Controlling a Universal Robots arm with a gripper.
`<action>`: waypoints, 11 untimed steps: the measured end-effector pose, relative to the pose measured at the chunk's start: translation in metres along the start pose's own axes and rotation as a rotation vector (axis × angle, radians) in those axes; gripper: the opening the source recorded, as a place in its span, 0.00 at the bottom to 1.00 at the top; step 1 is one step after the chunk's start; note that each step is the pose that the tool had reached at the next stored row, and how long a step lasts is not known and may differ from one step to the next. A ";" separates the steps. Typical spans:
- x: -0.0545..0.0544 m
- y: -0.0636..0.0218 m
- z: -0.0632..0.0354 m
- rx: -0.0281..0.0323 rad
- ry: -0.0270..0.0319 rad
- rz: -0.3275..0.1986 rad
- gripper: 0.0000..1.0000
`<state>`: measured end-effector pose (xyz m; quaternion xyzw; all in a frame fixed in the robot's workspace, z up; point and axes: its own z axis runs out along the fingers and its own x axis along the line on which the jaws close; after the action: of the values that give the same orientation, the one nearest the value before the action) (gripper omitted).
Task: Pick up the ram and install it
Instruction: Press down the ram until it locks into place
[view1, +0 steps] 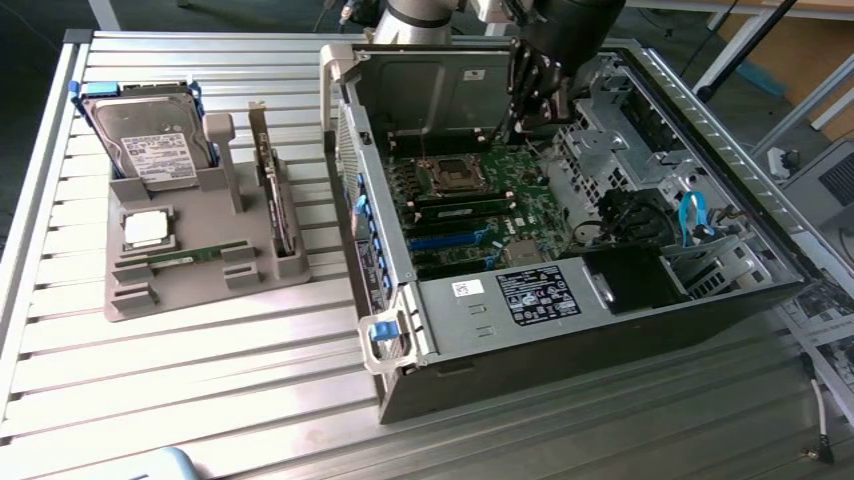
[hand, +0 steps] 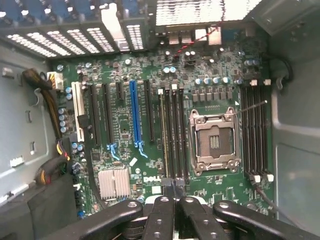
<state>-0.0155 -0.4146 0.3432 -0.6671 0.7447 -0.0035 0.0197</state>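
Open computer case on a slatted desk, with a parts tray on the exterior view's left. The hand hung inside the case over the motherboard, its fingers pressed together and gripping nothing visible. Their tips were at the end of the memory slots beside the empty processor socket.

A thin stick, judged to be the ram, stood on edge in the slot farthest from the socket. A similar green strip lay in the tray, and which of the two was the task's piece could not be settled.

Seating would go well if the closed tips bore straight down on the stick's top edge, first at one end and then at the other, until both latches closed.

The wrist view gave slot alignment and the fingertips. The exterior view gave the tray, the hand's height above the board and the stick's green face.
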 end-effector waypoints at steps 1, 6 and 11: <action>0.000 0.0000 0.0000 0.0003 0.0003 0.013 0.10; 0.000 0.0000 0.0000 0.0023 0.0029 0.093 0.10; 0.000 0.0000 0.0000 0.0045 0.0057 0.184 0.10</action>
<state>-0.0155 -0.4146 0.3432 -0.5956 0.8030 -0.0053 0.0193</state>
